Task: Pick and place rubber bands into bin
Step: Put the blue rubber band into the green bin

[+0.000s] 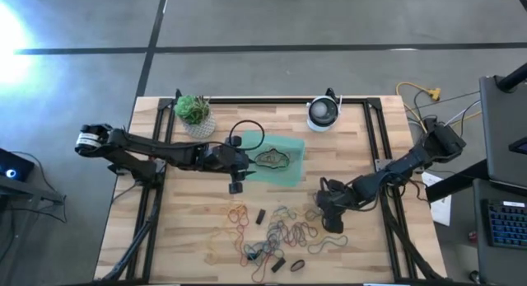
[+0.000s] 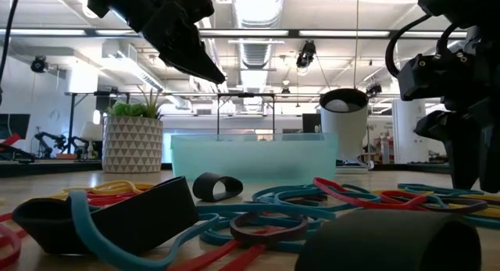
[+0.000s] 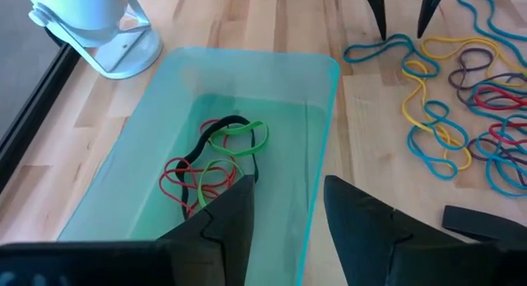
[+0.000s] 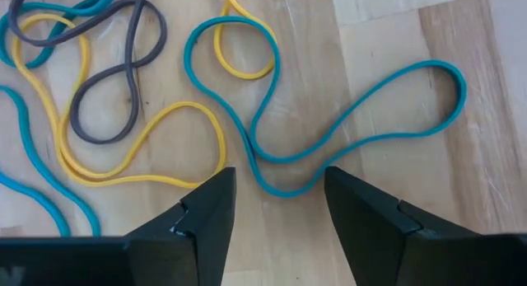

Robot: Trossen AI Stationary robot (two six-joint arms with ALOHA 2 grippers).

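Nearest to me on the pale wooden plank tabletop [image 1: 181,236] is the messy scatter of thin rubber bands [image 1: 276,232] in teal, yellow, red and grey, with a few short black rubber sleeves [image 1: 260,215] lying among them. My right gripper [image 4: 276,199] is down low at the right edge of that pile, jaws part open and holding nothing, sitting right over a long teal rubber loop [image 4: 346,129] that lies flat on the wood beside a yellow one [image 4: 123,146]. Further back, my left gripper [image 3: 288,212] hangs over the left end of the shallow translucent green plastic bin [image 3: 321,138], jaws parted and empty. Inside the bin there's a small tangle of red, green and black bands [image 3: 218,158]. Behind it stand a round white and dark device [image 1: 324,114] and a small white patterned pot with a green plant [image 1: 196,114].
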